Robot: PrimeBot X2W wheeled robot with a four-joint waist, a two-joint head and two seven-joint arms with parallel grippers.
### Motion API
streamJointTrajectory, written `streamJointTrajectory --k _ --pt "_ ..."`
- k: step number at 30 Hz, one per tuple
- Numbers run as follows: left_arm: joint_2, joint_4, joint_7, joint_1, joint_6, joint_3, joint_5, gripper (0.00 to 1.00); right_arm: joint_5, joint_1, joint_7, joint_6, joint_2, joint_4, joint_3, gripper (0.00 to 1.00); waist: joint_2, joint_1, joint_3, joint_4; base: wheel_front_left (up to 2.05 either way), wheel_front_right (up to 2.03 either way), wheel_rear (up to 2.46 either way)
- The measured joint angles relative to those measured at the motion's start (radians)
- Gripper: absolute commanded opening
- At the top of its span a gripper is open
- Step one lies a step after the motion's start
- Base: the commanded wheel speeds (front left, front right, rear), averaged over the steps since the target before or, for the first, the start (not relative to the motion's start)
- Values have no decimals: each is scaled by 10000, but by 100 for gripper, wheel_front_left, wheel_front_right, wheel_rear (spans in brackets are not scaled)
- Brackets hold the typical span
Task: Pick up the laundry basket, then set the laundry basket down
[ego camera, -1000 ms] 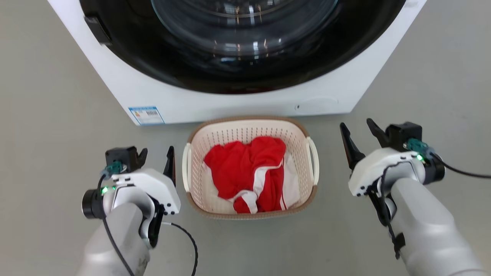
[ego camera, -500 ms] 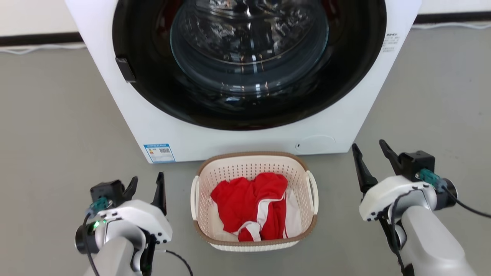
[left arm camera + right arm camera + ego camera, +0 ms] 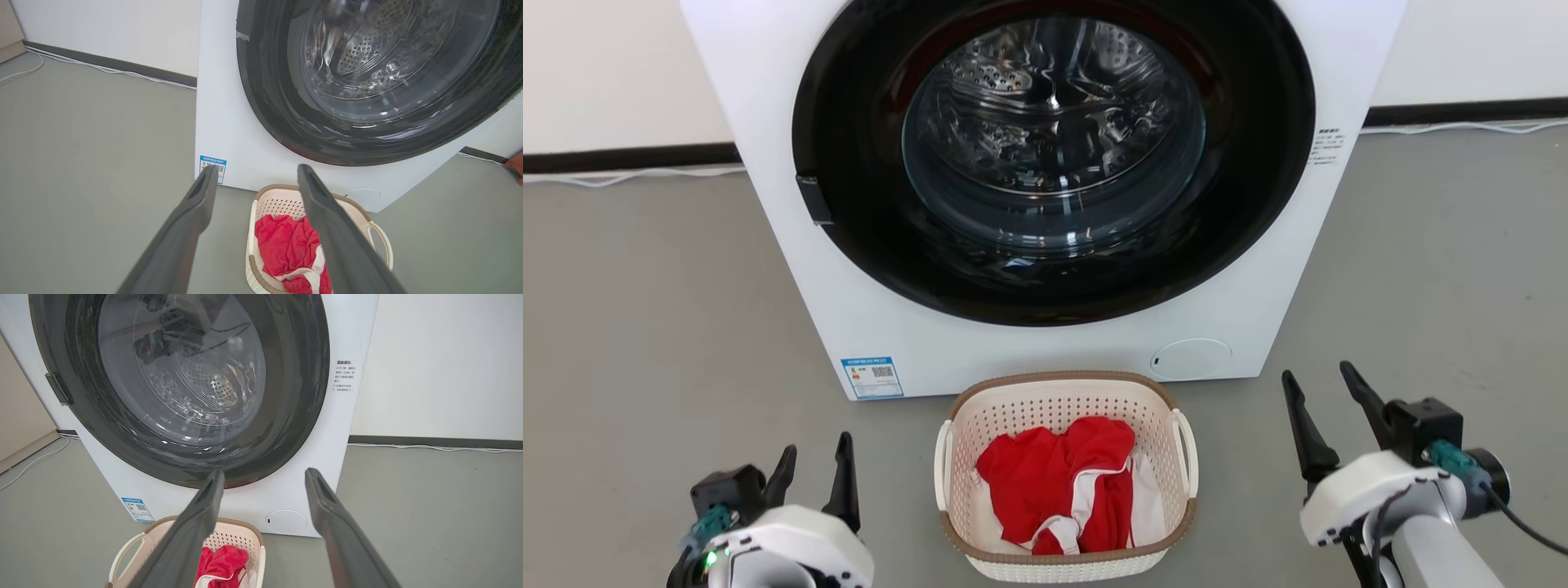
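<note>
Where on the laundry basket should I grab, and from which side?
Take the laundry basket by its white side handles, left gripper on the left handle, right gripper on the right handle, each coming in from its own outer side. The handles loop clear of the walls, so a finger can likely slip through; both grippers flank it, open.
</note>
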Motion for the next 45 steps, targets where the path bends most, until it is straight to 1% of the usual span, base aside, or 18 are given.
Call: streamJointTrajectory --k 7,11,17,24,30,31,36,39,45 --pt "-123 -627 0 660 -167 533 332 100 -59 879 0 0 -6 -838 -192 100 0 0 -239 -117 0 0 0" --pt "-255 -926 0 1012 -176 817 489 100 -267 1324 0 0 19 -1425 -334 100 0 0 -304 -192 0 0 0" --pt "-316 -1256 0 1428 -265 1106 719 100 -464 1957 0 0 117 -1964 -587 100 0 0 -353 -248 0 0 0" --pt "-424 -1501 0 1804 -263 1312 838 100 -556 2358 0 0 249 -2167 -849 100 0 0 -394 -286 0 0 0" --pt "-529 -1753 0 1989 -207 1429 1095 100 -589 2377 0 0 322 -2249 -974 100 0 0 -447 -273 0 0 0" --pt "-550 -1722 0 1993 -165 1444 1124 0 -587 2381 4 -6 330 -2192 -974 0 0 0 -452 -273 0 0 0" --pt "-681 -1212 59 2314 -163 1442 1062 0 -499 2751 61 -10 476 -1682 -949 0 0 0 -452 -270 0 0 0" --pt "-681 -1189 127 2358 -165 1453 917 0 -305 2765 151 -10 487 -1655 -978 0 0 0 -449 -260 0 0 0" --pt "-677 -1289 322 2357 -174 1459 307 0 433 2743 267 -12 489 -1716 -1035 0 0 3 -446 -231 0 0 0"
